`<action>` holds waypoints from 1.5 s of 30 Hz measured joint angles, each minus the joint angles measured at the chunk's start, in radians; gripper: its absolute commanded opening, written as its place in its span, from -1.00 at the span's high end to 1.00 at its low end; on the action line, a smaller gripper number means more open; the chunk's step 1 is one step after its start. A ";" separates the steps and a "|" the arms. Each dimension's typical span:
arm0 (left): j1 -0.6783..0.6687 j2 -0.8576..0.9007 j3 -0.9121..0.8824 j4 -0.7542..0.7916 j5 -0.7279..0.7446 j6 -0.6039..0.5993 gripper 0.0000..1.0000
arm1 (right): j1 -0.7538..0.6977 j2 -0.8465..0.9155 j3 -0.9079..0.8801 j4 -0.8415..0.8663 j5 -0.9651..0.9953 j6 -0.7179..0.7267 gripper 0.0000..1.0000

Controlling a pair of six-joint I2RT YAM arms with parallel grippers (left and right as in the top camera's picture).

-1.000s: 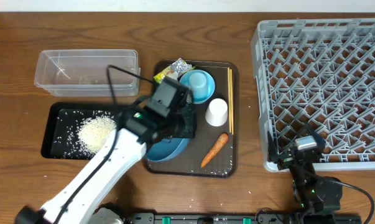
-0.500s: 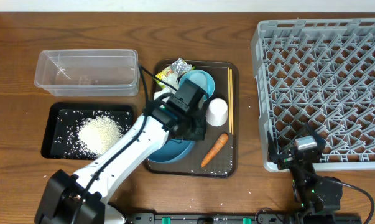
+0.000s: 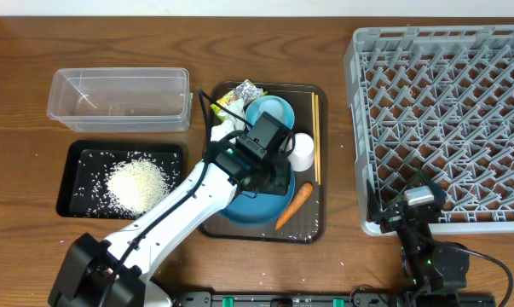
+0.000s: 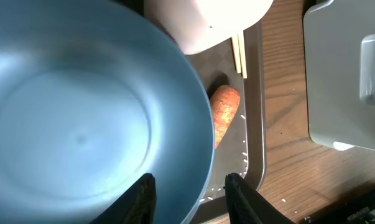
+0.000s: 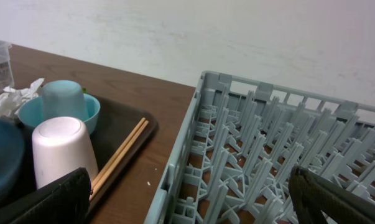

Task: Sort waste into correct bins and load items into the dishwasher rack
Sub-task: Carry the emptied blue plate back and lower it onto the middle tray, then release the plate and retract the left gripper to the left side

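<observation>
Well, the biggest thing, the dishwasher rack (image 3: 440,111), has not changed: nothing is loaded in it. What has changed is on my left side. A second ago the arm stood nearer the black tray (image 3: 77,166); now it has swung right, and the dark blue plate (image 3: 248,205) has shifted with it toward the middle of the brown tray (image 3: 323,162), close to the carrot (image 3: 293,205). The left claw (image 4: 190,190), pinched shut a moment back, now stands parted, with the plate's rim between its fingers and a gap showing on one side. I read that as letting go. Whether the plate lies flat yet I cannot tell.

The rice (image 3: 137,183) sits heaped in the black tray, so that bit of sorting looks done. The plate looks clean and, in my judgement, ready for the rack. The clear tub (image 3: 120,98) looks empty. The light blue bowl (image 3: 274,107), white cup (image 3: 302,151), chopsticks (image 3: 315,136), snack wrapper (image 3: 239,92) and tissue (image 5: 13,98) all wait on the brown tray, unmoved. A few stray grains lie near the carrot.

My right claw (image 5: 190,198) is parked wide open at the rack's near edge, holding nothing.

The desk (image 3: 26,51) is dark wood grain. Behind it is a plain pale wall (image 5: 175,31).
</observation>
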 measured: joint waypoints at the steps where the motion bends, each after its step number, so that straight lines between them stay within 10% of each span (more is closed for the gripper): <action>1: 0.000 0.000 0.000 0.000 0.000 0.000 0.16 | 0.000 0.000 0.000 0.000 0.000 0.000 -0.98; 21: 0.029 -0.113 0.078 -0.076 -0.095 0.014 -0.65 | 0.000 0.000 0.000 0.000 0.000 0.000 -0.98; 28: 0.199 -0.113 0.269 -0.348 -0.109 0.055 -0.74 | 0.000 0.000 0.000 0.000 0.000 0.000 -0.98; 45: 0.343 -0.108 0.313 -0.312 -0.038 0.046 -0.77 | 0.000 0.000 0.000 0.000 0.000 0.000 -0.98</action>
